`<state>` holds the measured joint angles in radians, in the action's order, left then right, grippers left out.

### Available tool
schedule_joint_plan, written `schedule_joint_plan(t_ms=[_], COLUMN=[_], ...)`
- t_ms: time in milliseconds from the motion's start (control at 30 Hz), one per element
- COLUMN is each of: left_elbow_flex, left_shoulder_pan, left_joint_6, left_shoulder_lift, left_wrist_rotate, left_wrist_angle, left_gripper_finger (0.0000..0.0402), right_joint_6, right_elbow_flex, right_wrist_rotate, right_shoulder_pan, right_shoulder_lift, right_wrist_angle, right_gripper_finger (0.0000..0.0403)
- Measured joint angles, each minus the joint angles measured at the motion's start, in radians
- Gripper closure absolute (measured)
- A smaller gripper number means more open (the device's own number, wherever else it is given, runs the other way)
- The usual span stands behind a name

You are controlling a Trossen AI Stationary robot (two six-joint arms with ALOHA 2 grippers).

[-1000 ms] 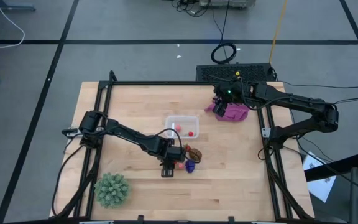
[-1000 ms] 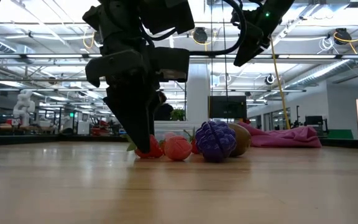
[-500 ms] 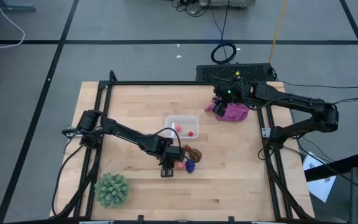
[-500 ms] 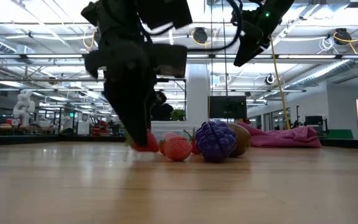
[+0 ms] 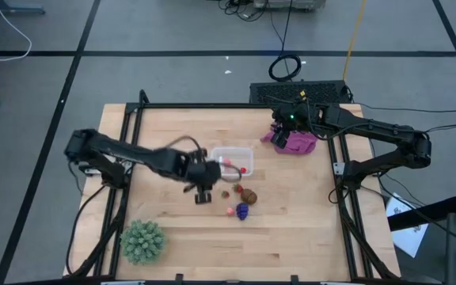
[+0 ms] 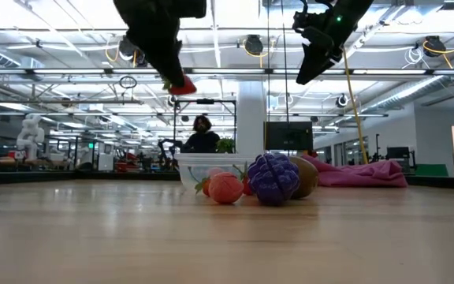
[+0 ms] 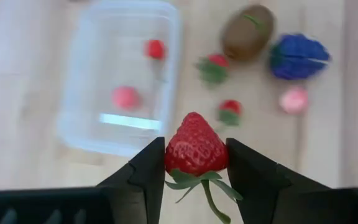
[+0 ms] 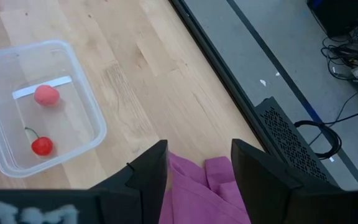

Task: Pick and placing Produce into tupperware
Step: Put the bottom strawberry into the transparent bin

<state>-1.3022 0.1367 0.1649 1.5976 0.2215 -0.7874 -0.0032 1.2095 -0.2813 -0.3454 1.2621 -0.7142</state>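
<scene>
The left tool (image 7: 196,163) hangs raised above the bench, its fingers clamped; the right tool (image 8: 199,163) waits raised, fingers apart.

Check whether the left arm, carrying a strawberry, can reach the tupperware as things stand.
Probably yes: the left gripper, shut on a strawberry, hangs raised beside the open tupperware, with nothing between.

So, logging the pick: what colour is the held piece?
Red strawberry with green leaves, clearest in the left wrist view.
</scene>
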Motion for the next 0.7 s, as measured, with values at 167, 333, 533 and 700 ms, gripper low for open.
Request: schedule_joint_plan(t_ms=[167,333,533,700], left_elbow_flex=[-0.008,-0.038,-0.099,-0.158], left_shoulder_pan=[-0.162,-0.300,-0.355,-0.344], left_joint_6=[-0.106,-0.207,-0.289,-0.328], left_shoulder_lift=[-0.023,0.021,0.119,0.226], left_wrist_rotate=[-0.063,-0.154,-0.232,-0.267], left_wrist_angle=[-0.014,-0.022,-0.053,-0.062], left_gripper_finger=[0.0255,0.0247,0.0246,0.0246], right_joint_6=[0.000,-0.002,-0.007,-0.010], right_elbow_flex=[0.000,0.000,0.000,0.000], right_wrist_rotate=[0.000,0.000,-0.001,-0.001], right_shoulder_pan=[0.000,0.000,0.000,0.000], right_shoulder_lift=[0.000,0.000,0.000,0.000], right_wrist_angle=[0.004,0.007,0.007,0.007], right_gripper_finger=[0.0234,0.0234,0.0234,0.0234])
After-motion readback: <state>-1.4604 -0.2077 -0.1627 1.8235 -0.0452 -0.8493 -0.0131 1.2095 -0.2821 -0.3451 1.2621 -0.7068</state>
